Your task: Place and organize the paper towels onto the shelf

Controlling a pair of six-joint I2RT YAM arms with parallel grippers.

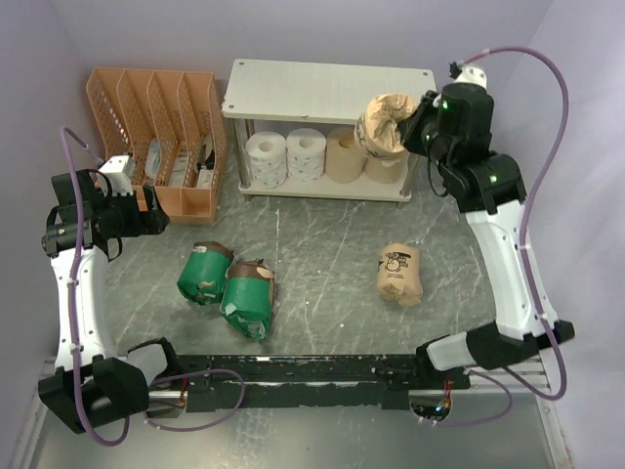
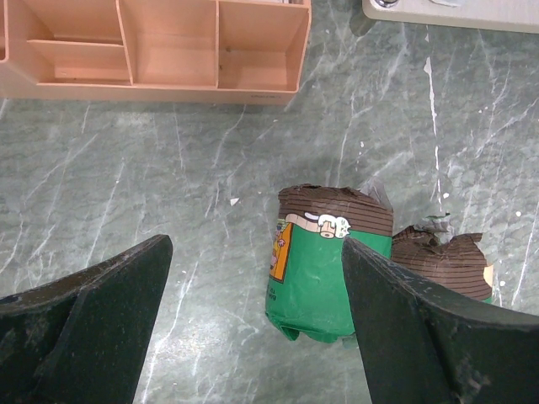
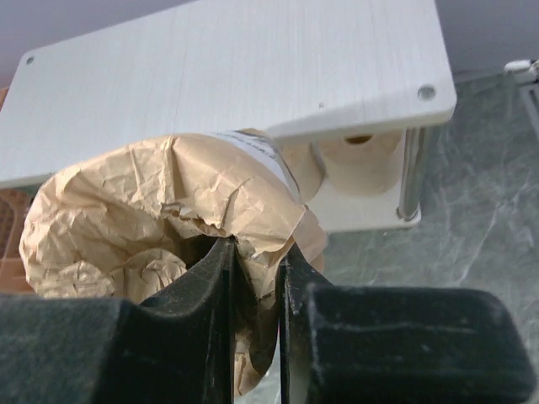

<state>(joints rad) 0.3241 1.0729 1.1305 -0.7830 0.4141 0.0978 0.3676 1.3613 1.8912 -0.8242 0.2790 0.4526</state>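
My right gripper [image 1: 415,122] is shut on the crumpled end of a tan-paper-wrapped roll [image 1: 384,122], holding it raised in front of the right end of the shelf [image 1: 327,78]. The right wrist view shows its jaws [image 3: 255,252] pinching the wrapper [image 3: 152,202] below the top board [image 3: 253,76]. The lower tier holds two white rolls [image 1: 266,156] and two tan rolls [image 1: 344,153]. A second tan-wrapped roll [image 1: 399,274] and two green-wrapped rolls [image 1: 204,273] [image 1: 249,298] lie on the table. My left gripper [image 1: 156,217] is open and empty, above and left of the green rolls [image 2: 324,269].
An orange slotted file organizer [image 1: 161,127] stands left of the shelf, close to my left gripper; its compartments show in the left wrist view [image 2: 168,50]. The table is dark green marble. Walls close in at left, right and back.
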